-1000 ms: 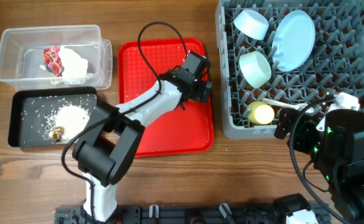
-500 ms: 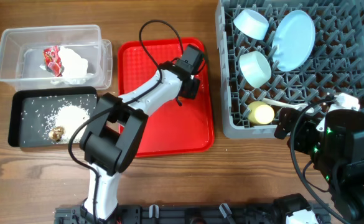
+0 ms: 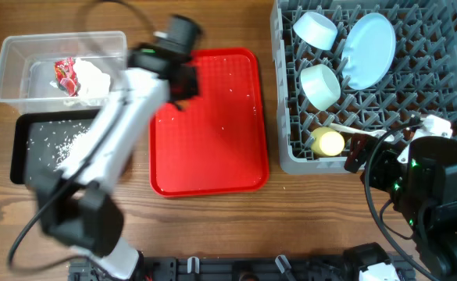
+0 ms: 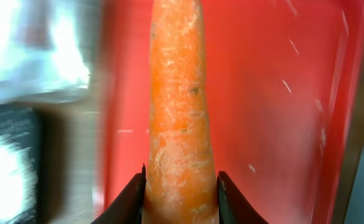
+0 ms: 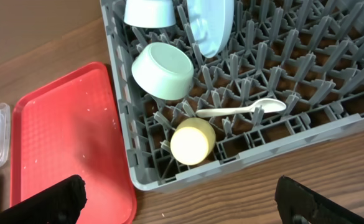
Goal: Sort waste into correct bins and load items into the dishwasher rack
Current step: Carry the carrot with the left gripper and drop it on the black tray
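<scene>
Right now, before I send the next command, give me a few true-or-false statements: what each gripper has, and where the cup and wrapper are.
1. The left gripper is shut on the carrot. True.
2. The yellow cup sits on the red tray. False: it sits in the dishwasher rack; the red tray carries only stray grains.
3. The wrapper lies in the clear tub. True.
4. The right gripper holds the spoon. False: its fingers are spread wide with nothing between them, and the spoon lies in the rack beside the cup.
</scene>
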`<state>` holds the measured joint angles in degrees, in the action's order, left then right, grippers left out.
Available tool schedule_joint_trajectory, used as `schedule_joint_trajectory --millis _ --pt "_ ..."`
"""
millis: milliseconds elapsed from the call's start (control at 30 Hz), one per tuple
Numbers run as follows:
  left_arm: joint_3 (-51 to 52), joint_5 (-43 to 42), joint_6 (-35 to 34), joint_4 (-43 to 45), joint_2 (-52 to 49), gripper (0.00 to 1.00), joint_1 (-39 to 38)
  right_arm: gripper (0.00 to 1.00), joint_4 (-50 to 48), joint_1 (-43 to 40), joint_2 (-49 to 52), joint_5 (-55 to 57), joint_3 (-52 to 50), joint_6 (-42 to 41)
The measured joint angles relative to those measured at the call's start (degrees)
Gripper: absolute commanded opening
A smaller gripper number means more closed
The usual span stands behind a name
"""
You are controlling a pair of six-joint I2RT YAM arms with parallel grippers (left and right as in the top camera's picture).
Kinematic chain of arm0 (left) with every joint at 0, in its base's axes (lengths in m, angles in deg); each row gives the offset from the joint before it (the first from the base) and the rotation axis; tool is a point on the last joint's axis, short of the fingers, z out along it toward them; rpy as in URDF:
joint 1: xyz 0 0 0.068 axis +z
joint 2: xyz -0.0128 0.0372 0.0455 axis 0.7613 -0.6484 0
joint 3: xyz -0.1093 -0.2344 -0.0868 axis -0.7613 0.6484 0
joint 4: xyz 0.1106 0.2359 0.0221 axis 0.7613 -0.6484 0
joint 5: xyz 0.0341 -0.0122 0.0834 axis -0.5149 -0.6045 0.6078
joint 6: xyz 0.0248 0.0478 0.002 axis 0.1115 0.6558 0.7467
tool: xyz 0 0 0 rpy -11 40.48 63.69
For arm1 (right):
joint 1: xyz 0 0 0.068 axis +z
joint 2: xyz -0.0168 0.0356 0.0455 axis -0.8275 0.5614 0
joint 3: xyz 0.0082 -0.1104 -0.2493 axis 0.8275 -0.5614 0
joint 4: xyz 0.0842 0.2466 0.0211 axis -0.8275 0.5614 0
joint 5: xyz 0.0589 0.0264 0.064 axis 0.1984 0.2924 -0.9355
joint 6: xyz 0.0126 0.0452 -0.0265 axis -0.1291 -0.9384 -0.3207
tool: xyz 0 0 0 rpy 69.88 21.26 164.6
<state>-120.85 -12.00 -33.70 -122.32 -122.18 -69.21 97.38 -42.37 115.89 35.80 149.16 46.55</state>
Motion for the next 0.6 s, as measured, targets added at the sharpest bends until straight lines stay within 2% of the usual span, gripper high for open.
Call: schedule_joint_trajectory --millis 100,233,267,367,533,600 --pt "-0.7 0.8 -7.9 -3.8 6.7 0.04 16.1 1.00 -1.3 0.0 0.0 -0.6 0.0 0.0" --pt "0.2 1.5 -23.3 -9.4 6.8 0.04 36.5 1.00 -5.6 0.0 0.7 -3.8 0.0 1.6" --pt "1.0 1.5 -26.2 -9.5 6.8 0.04 39.2 1.00 -6.4 0.0 1.3 -4.8 0.0 1.8" --pt "7.4 1.5 -34.4 -6.7 6.8 0.04 44.5 1.00 -7.5 0.0 4.2 -7.6 0.0 2.2" --pt "25.7 0.2 -38.6 15.6 6.3 0.04 44.0 0.99 -10.4 0.0 14.0 -13.4 0.0 7.0" --pt "30.9 -0.4 -39.1 20.8 6.3 0.04 44.0 0.99 -12.3 0.0 18.3 -17.1 0.0 9.2"
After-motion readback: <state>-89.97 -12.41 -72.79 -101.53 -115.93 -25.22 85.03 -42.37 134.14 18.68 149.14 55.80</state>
